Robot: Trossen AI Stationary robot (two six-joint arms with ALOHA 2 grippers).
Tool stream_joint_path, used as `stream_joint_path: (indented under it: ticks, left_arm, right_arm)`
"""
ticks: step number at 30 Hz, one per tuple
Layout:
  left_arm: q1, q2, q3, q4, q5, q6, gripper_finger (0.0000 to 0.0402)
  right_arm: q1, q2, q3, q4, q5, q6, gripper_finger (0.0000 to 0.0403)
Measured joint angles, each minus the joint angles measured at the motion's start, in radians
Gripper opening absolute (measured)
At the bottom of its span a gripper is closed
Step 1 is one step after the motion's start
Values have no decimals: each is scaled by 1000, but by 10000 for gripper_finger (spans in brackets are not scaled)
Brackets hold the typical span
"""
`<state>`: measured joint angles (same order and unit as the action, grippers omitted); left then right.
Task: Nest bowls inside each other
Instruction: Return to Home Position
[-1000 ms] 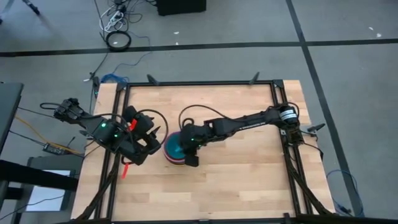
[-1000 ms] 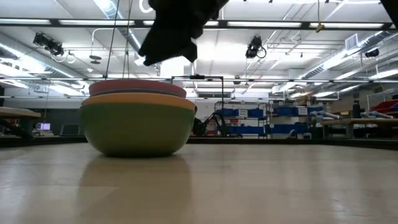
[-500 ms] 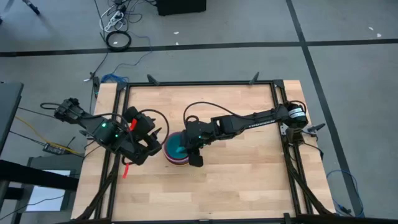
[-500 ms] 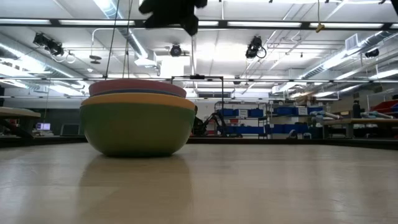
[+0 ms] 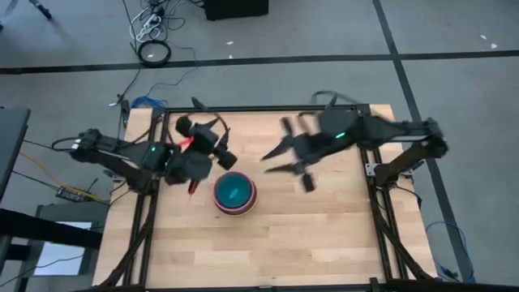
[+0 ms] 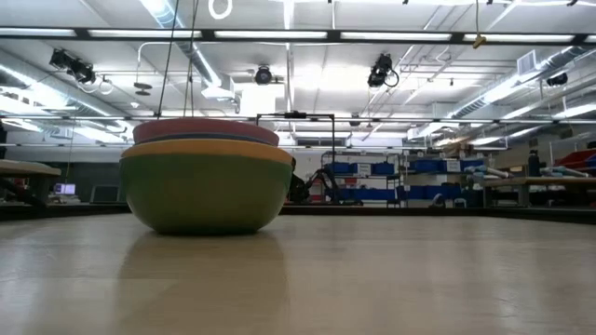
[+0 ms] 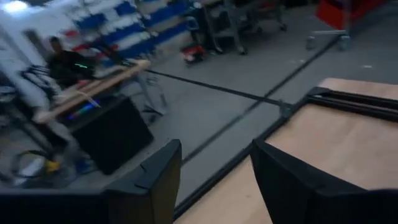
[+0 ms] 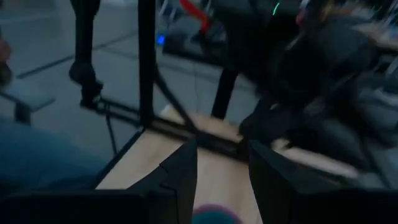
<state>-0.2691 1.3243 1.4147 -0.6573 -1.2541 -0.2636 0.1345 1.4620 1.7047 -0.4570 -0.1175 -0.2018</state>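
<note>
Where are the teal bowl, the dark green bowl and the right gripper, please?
teal bowl [image 5: 234, 191]: high view, its inside bottom.
dark green bowl [image 6: 205, 191]: low view, its outer wall.
right gripper [image 8: 222, 163]: right wrist view, midway between its fingertips.

Both arms are dark, near black, built of slim links joined by thicker round joints. The left arm [image 5: 122, 156], over the table's [image 5: 324, 235] left edge, carries a small green light [image 5: 152, 149] on its forearm, red bits [image 5: 192, 142] by the wrist and a thin black cable [image 5: 212, 122] looped at the wrist. The right arm [image 5: 389, 131], over the table's far right corner, shows 1 green light of its own. The left gripper [image 7: 214, 180] has 2 dark, flat, angular fingers [image 7: 152, 180] with a wide gap between them. The right gripper [image 8: 222, 180] has the same 2 dark fingers, also apart, with bevelled inner edges
</note>
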Motion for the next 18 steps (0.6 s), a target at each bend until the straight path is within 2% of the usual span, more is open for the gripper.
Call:
stream_joint_path:
  ticks: [4, 9, 13, 18]
  left_arm:
    - [122, 0, -1, 167, 218, 162, 202]
    - [274, 0, 0, 403, 602, 309, 202]
    - [372, -1, 0, 427, 673, 313, 202]
    - [399, -3, 0, 438, 728, 291, 202]
  right_arm:
    - [-21, -149, -69, 4, 3, -7, 129]
    - [-45, -300, -218, 22, 67, 28, 129]
    - [-54, -416, -378, 91, 88, 85, 130]
    - [-71, -560, -581, 180, 149, 172, 128]
